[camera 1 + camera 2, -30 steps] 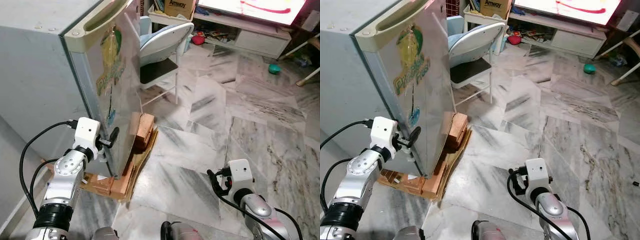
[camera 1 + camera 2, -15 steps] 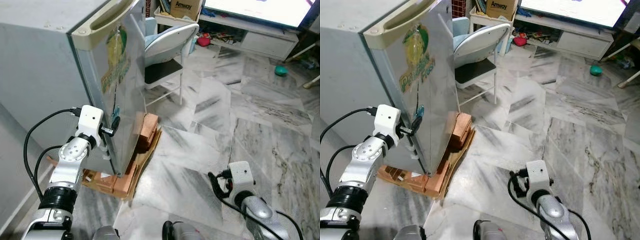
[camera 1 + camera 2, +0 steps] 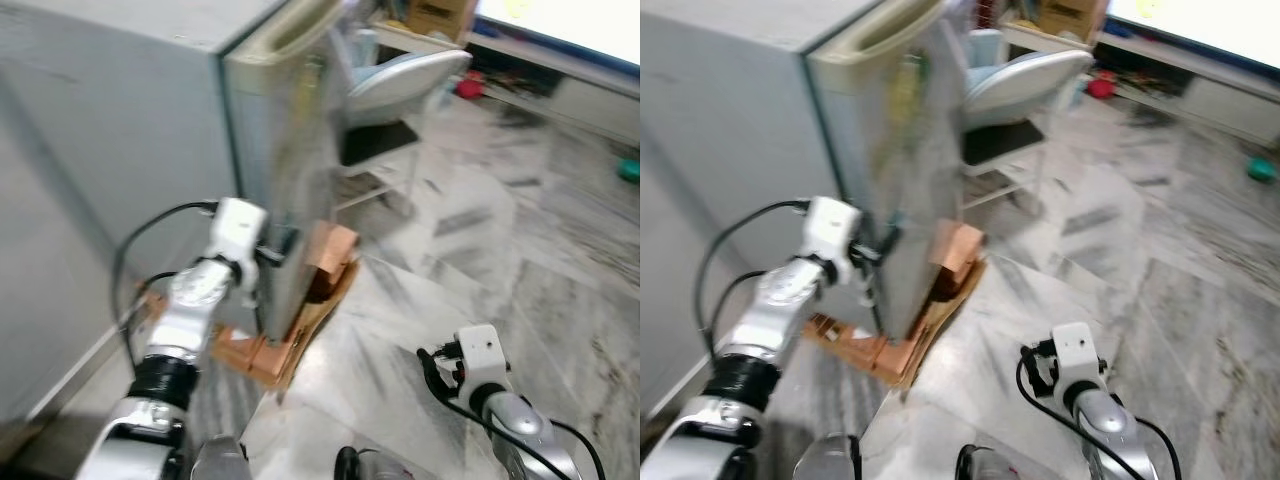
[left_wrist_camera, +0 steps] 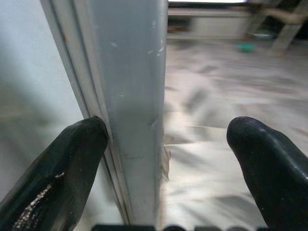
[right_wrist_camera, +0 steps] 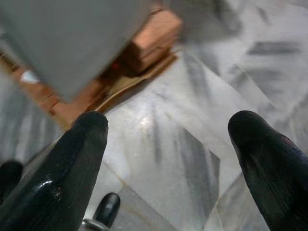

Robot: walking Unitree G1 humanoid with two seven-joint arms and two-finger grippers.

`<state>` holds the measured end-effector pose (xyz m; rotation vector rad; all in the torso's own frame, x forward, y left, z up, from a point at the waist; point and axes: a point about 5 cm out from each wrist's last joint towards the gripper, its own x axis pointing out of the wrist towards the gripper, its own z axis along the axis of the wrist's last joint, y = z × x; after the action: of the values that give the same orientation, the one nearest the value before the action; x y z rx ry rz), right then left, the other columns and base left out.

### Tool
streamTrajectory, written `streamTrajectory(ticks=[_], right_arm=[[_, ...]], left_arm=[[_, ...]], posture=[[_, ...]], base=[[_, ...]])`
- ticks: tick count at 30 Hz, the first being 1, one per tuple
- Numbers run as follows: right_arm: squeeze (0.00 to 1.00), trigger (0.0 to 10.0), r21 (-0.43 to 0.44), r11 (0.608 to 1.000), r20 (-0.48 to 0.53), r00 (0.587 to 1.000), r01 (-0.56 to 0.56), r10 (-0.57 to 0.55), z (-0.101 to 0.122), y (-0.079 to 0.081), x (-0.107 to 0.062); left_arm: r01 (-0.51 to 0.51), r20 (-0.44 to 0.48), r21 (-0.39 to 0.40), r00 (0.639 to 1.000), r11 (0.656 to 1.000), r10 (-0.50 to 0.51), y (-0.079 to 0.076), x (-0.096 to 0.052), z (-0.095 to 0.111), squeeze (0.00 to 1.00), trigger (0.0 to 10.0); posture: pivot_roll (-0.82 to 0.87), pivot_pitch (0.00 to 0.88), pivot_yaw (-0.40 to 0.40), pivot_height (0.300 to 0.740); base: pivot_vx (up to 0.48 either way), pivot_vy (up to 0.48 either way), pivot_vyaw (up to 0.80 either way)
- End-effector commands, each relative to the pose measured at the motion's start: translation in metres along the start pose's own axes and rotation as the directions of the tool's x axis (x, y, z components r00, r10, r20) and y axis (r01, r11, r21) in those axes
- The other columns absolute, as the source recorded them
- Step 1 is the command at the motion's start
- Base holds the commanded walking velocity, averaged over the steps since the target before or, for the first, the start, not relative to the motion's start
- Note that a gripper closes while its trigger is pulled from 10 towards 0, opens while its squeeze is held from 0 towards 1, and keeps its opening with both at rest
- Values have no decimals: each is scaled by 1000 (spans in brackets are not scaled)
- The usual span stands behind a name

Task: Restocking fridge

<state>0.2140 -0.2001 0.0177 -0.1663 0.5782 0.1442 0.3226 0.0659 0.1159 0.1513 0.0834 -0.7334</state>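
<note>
Left gripper (image 4: 163, 144) has its jaws wide, straddling the fridge door (image 4: 130, 96) edge, probably to pull it open. Right gripper (image 5: 166, 159) hangs wide, idle.

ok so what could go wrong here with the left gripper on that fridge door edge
1. The left gripper is open, its fingers straddling the fridge door edge without clamping it, so a pull could slip off.
2. The fridge stands on stacked bricks and cardboard; a hard tug might rock or shift it.
3. A folding chair stands close beyond the door, so a wide swing may hit it.
</note>
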Motion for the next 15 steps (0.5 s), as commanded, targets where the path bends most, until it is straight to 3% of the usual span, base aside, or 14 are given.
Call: streamTrajectory(ticks=[1,3,7,9,12,15], right_arm=[[0,10000,-12,1000,-71,997,-4,3,-14,-4,-4],[0,10000,-22,1000,-108,994,-19,17,-21,-4,-7],[0,10000,-24,999,-124,992,-21,18,-27,-6,-12],[0,10000,-24,999,-124,992,-21,18,-27,-6,-12],[0,10000,-25,1000,-116,993,-14,11,-30,-6,-16],[0,10000,-32,999,-105,995,-4,1,-29,-7,-15]], left_arm=[[205,325,206,908,957,-264,-48,17,93,0,10000],[275,345,211,877,938,-334,-67,18,100,0,10000],[195,329,188,911,963,-248,-46,20,91,0,10000],[195,329,188,911,963,-248,-46,20,91,0,10000],[59,306,111,948,992,-91,-9,9,79,0,10000],[21,287,88,957,996,-46,1,3,72,0,10000]], posture=[[-1,70,-81,740],[-9,68,-74,740],[-11,68,-73,740],[-11,68,-73,740],[2,71,-72,740],[6,71,-71,740]], base=[[0,0,0],[0,0,0],[0,0,0],[0,0,0],[0,0,0],[0,0,0]])
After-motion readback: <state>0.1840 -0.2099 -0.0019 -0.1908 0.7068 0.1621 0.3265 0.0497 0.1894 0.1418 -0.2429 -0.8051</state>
